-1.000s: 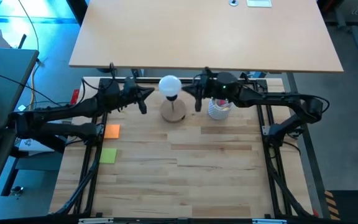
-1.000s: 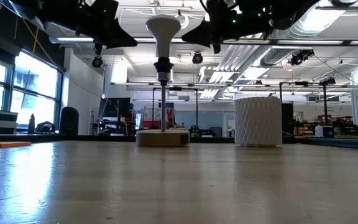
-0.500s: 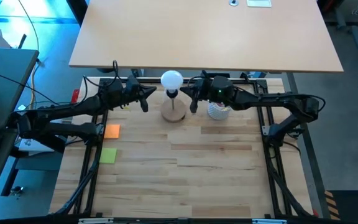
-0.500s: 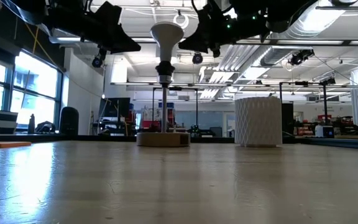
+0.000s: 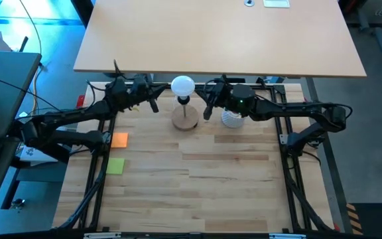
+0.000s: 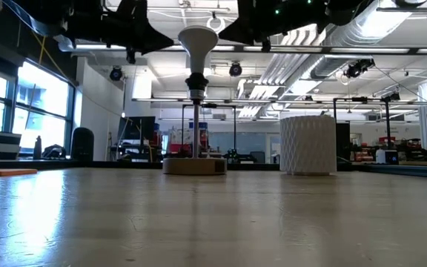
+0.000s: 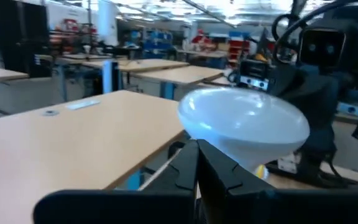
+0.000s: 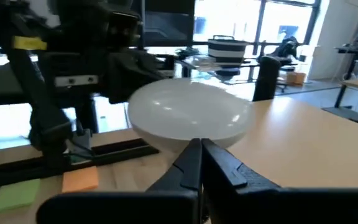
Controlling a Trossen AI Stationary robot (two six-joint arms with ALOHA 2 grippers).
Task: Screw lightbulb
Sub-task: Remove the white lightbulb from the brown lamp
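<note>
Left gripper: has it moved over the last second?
Yes. In the high view the left gripper has moved beside the lightbulb, toward the table's far rail.

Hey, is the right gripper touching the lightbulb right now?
Touching. The high view shows the right gripper's tip against the lightbulb, which sits on its stand; the left gripper is clear of it.

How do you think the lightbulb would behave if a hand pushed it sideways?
The lightbulb sits high on a thin stem over a small wooden base, so it would probably tip. Its smooth, rounded surface looks slippery and likely fragile.
</note>
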